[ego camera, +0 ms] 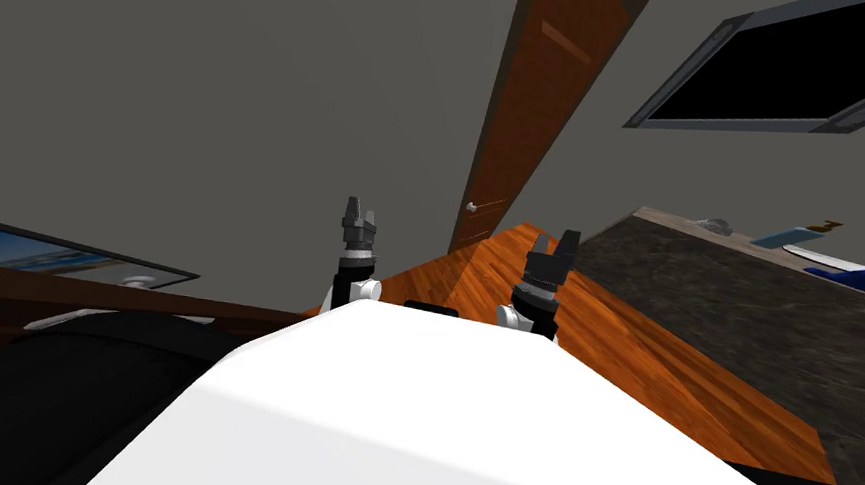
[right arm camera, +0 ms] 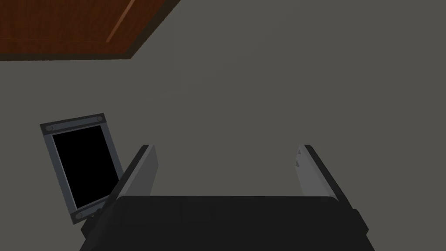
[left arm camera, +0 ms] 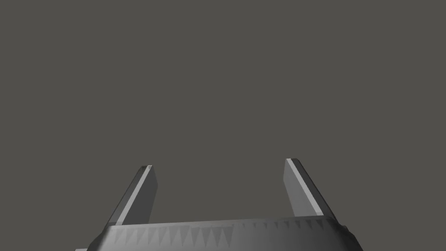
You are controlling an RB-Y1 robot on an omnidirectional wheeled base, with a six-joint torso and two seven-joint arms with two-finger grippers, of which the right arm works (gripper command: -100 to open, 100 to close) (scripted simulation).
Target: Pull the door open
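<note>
Head view: brown door (ego camera: 536, 95) stands far ahead in the grey wall, small pale knob (ego camera: 470, 206) at its left edge; a wood floor (ego camera: 611, 344) strip runs to it beside a dark counter (ego camera: 765, 310) on the right. Left gripper (ego camera: 360, 210) and right gripper (ego camera: 559, 241) are near, well short of the knob, fingers spread wide, holding nothing.

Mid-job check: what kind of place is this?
Probably a lived-in room of a house, though I can't tell which. A brown wooden door with a small knob stands in a grey wall, the floor is wood, and a dark counter on the right carries a bottle and other small things.
</note>
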